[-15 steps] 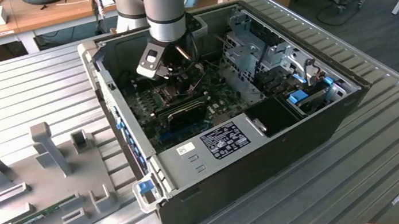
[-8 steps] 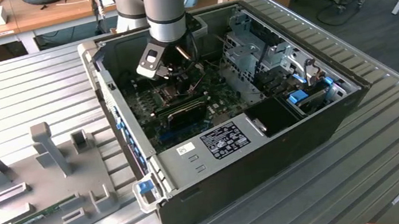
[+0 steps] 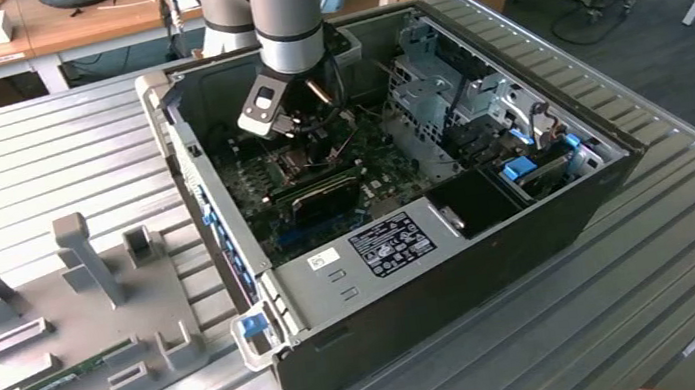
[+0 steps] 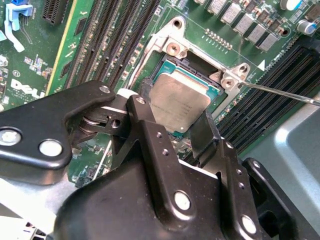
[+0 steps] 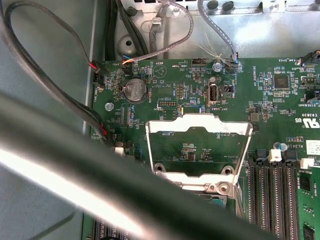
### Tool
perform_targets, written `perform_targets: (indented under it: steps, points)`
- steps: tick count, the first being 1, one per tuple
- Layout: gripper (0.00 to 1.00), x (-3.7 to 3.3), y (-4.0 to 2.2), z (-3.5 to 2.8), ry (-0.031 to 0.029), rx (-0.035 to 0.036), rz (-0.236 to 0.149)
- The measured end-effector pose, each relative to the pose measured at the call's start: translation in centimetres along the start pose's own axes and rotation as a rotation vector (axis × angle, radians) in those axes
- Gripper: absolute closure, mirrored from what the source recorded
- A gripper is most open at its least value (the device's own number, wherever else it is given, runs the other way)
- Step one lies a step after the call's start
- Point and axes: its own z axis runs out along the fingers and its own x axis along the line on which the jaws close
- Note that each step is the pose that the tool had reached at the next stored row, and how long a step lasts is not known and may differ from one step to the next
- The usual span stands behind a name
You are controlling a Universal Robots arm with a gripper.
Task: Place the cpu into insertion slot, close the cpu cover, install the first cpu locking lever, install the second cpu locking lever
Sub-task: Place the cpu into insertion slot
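the pincer [image 4: 171, 111] is right at the cpu [image 4: 177, 95] lying in the insertion slot [image 4: 186, 61]; i cannot tell if it grips. the cpu cover [image 5: 235, 128] is up.

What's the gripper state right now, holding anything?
Gripper: part open; it is down at the cpu, which lies in the insertion slot.

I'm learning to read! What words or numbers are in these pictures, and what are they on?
The label on the grey metal cover: too small to read.
White lettering on the motherboard: DELL, E93839 and US; much of the rest is too small to read.
The cpu face: faint marks, unreadable.
A white triangle sign on the motherboard beside the insertion slot.
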Motion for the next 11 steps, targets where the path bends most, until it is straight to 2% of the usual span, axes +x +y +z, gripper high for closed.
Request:
perform_targets:
  steps: [9,10,11]
  points:
    - [0.45,0.01,0.00,0.02,0.0004,-0.0002,0.000]
    - [0.39,0.01,0.00,0.02,0.0003,-0.0002,0.000]
    - [0.39,0.00,0.00,0.02,0.0002,-0.0001,0.000]
